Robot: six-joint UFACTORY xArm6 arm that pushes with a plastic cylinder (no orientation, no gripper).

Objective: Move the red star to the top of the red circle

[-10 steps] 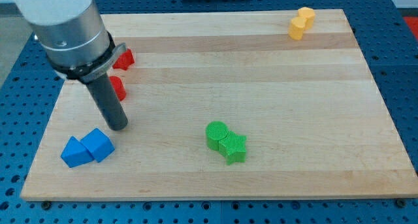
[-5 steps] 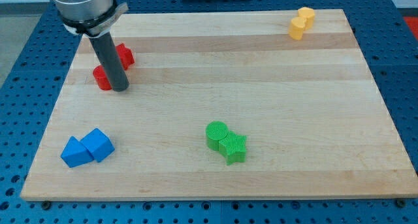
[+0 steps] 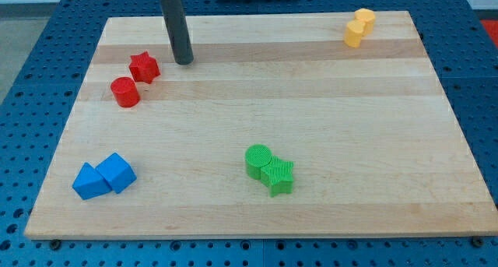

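Camera view: my tip [image 3: 184, 61] rests on the desk [image 3: 327, 119], just right of the red star [image 3: 144, 66]. There are no jaws, so nothing is grasped. The star sits up-right of the red circle [image 3: 124, 92], nearly touching. A careless leftward push could overshoot, spin the star, or knock the circle out of place.

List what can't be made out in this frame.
- The arm above the rod: cut off by the view's top; only the rod and my tip show, to the right of the red star.
- The yellow blocks: too small for the camera view to settle their shapes.
- Red star against red circle: whether they touch is unclear.
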